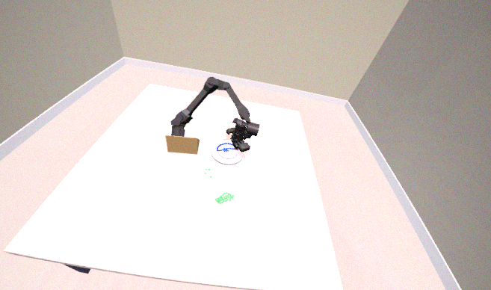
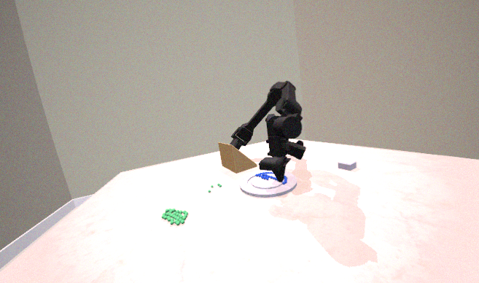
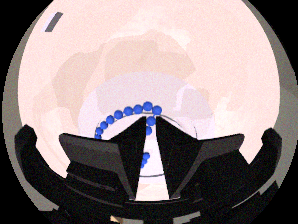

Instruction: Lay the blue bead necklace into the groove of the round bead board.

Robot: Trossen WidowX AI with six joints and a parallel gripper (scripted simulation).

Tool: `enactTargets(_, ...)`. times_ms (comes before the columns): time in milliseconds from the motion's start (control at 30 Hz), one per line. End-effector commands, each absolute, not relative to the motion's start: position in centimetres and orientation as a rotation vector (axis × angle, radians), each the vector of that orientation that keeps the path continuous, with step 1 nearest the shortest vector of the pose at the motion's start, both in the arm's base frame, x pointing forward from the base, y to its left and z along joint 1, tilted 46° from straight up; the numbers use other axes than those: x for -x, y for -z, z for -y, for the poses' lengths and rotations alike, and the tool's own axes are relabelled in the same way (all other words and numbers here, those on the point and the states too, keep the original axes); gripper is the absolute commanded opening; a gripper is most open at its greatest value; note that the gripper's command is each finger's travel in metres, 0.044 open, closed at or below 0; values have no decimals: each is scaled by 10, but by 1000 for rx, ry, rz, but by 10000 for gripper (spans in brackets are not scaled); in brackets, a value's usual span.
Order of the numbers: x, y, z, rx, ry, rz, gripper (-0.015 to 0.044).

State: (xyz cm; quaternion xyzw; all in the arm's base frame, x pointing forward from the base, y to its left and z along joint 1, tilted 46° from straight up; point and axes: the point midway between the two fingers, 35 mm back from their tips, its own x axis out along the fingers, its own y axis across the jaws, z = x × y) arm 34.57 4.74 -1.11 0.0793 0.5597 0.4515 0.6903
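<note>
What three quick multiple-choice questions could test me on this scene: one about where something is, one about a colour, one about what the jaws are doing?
1. Where do the blue beads lie?
A. On the round white board
B. Beside the brown wedge
C. Next to the grey block

2. What colour is the loose heap of beads lying away from the arm?
A. Red
B. Green
C. Yellow

3. What state are the jaws in?
A. Wide open above the table
B. Closed on the blue strand
C. Closed on the grey block

Answers:
1 A: the blue bead necklace curves over the round bead board.
2 B: the bead heap is green.
3 B: the gripper is down on the board with blue beads between its narrow jaws.
</note>
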Motion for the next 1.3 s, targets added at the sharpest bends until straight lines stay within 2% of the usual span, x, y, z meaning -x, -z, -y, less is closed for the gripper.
enactTargets(0, -346, 8, -44, -182, -1008, -1250, 0)
enactTargets(800, -362, 20, -41, -184, -1007, -1249, 0)
enactTargets(1267, -362, 16, -37, -182, -1007, -1247, 367)
